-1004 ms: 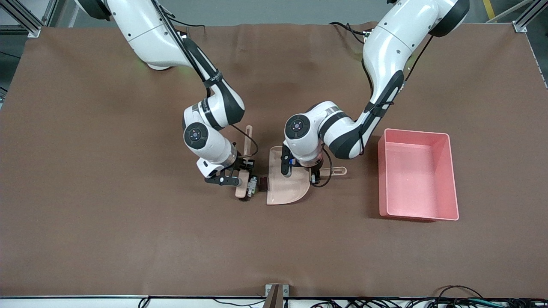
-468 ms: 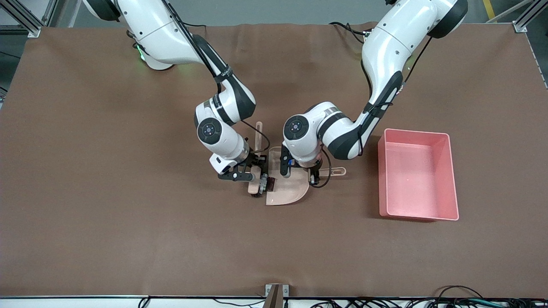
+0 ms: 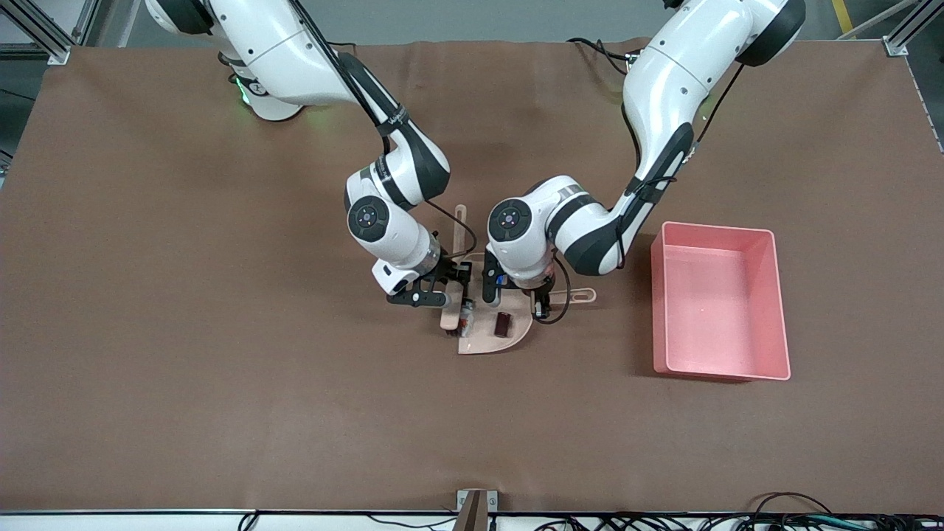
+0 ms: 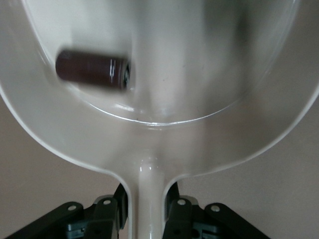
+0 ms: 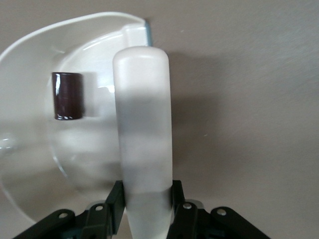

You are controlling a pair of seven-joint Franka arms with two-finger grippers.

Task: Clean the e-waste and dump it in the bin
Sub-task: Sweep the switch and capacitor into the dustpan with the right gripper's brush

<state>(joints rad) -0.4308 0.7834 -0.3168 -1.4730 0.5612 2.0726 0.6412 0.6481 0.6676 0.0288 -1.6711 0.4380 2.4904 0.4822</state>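
Observation:
The beige dustpan (image 3: 483, 335) lies on the table, and the dark maroon block (image 3: 503, 324) lies inside it. The block also shows in the left wrist view (image 4: 92, 69) and the right wrist view (image 5: 68, 95). My left gripper (image 3: 543, 301) is shut on the dustpan's handle (image 4: 148, 199). My right gripper (image 3: 448, 295) is shut on a beige brush (image 5: 144, 124), whose head rests at the pan's open edge. A small pale bit (image 3: 465, 318) at the brush head looks like the white piece, mostly hidden. The pink bin (image 3: 715, 231) stands toward the left arm's end of the table.
Brown cloth covers the table. The bin is about a hand's width from the dustpan handle's tip (image 3: 588, 295). Cables run along the table edge nearest the front camera.
My right gripper has swept the brush toward the left arm's end, up to the pan's mouth. The maroon block has slid from the table into the dustpan. The left gripper has stayed put.

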